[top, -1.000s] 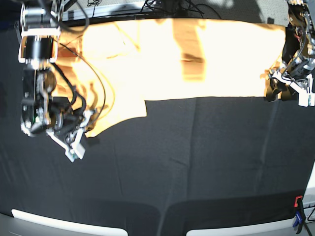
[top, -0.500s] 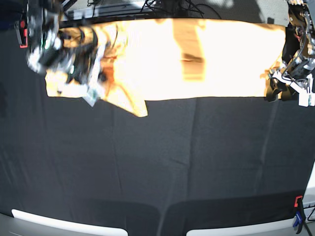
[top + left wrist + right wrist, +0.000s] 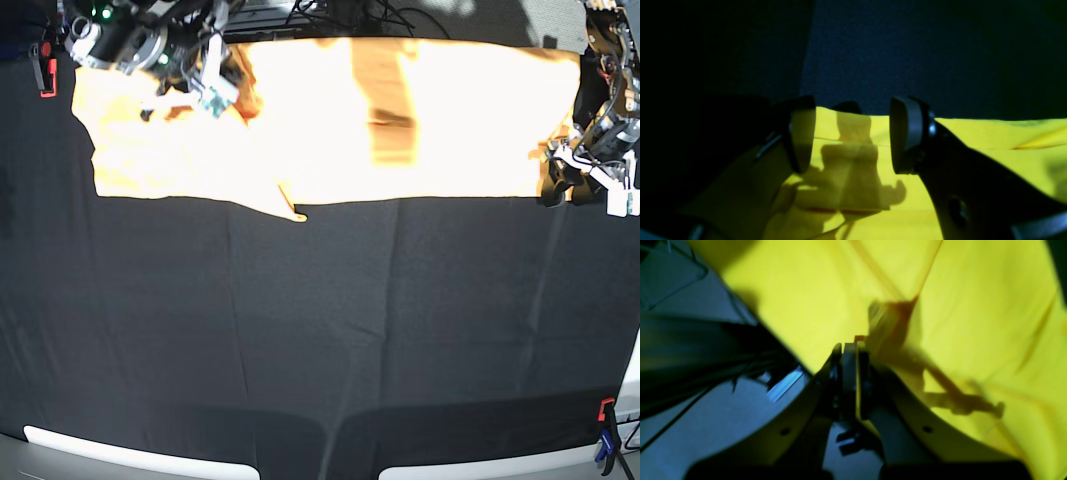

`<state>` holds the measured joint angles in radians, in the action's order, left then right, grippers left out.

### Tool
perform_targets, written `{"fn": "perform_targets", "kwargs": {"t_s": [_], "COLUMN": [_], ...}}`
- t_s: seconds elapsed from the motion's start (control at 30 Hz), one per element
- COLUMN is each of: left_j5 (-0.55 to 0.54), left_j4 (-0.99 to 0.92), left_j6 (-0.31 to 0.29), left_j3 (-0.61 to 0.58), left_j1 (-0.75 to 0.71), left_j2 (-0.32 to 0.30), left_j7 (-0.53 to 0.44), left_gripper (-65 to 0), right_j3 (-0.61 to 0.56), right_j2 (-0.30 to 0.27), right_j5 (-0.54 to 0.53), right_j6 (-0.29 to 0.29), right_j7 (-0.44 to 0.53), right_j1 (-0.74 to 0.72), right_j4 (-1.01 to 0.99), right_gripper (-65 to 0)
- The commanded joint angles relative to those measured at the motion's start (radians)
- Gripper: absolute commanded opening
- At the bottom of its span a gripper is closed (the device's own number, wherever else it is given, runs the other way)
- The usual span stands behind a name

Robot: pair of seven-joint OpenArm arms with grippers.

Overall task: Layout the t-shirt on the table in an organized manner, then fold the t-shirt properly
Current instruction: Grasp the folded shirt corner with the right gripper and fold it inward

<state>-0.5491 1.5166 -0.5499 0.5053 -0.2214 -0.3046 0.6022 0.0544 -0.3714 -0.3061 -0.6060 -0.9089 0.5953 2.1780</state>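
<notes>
T-shirt (image 3: 330, 120) spread along table's (image 3: 320, 330) far edge, right end effector (image 3: 215, 95) pinching it.

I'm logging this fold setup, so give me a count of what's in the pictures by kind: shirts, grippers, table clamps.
T-shirt: 1
Grippers: 2, the left gripper and the right gripper
Red-and-black clamps at the edges of the table: 2, the far clamp and the near clamp
Total: 5

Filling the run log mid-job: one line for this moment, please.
stage: folding | t-shirt: long strip at table far edge | right gripper: jaws shut on t-shirt | left gripper: jaws open, over t-shirt edge
</notes>
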Motion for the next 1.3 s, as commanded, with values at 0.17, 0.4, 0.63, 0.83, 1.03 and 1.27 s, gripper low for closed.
{"fn": "perform_targets", "kwargs": {"t_s": [0.17,0.4,0.63,0.83,1.03,1.27], "left_j5": [-0.016,-0.016,-0.017,-0.017,-0.016,-0.016], "left_j4": [0.018,0.018,0.018,0.018,0.018,0.018], "left_j6": [-0.003,-0.003,-0.003,-0.003,-0.003,-0.003], "left_j3": [0.005,0.005,0.005,0.005,0.005,0.005], "left_j1": [0.008,0.008,0.008,0.008,0.008,0.008], "left_j2": [-0.014,-0.014,-0.014,-0.014,-0.014,-0.014], "left_j7": [-0.027,-0.027,-0.027,-0.027,-0.027,-0.027], "left_gripper": [-32.1,-32.1,-32.1,-32.1,-32.1,-32.1], "right_j3": [0.004,0.003,-0.024,-0.086,-0.177,-0.214], "right_j2": [-0.008,-0.009,-0.058,-0.072,-0.072,-0.072], "right_j5": [0.065,0.108,0.165,0.284,0.338,0.337], "right_j6": [-0.022,-0.048,-0.059,-0.052,-0.051,-0.037], "right_j7": [0.011,0.007,0.013,0.087,0.077,0.048], "right_j1": [-0.054,-0.069,-0.069,-0.079,-0.157,-0.211], "right_j4": [0.019,0.019,0.019,-0.011,-0.108,-0.113], "right_gripper": [-42.7,-42.7,-42.7,-42.7,-42.8,-48.9]}}
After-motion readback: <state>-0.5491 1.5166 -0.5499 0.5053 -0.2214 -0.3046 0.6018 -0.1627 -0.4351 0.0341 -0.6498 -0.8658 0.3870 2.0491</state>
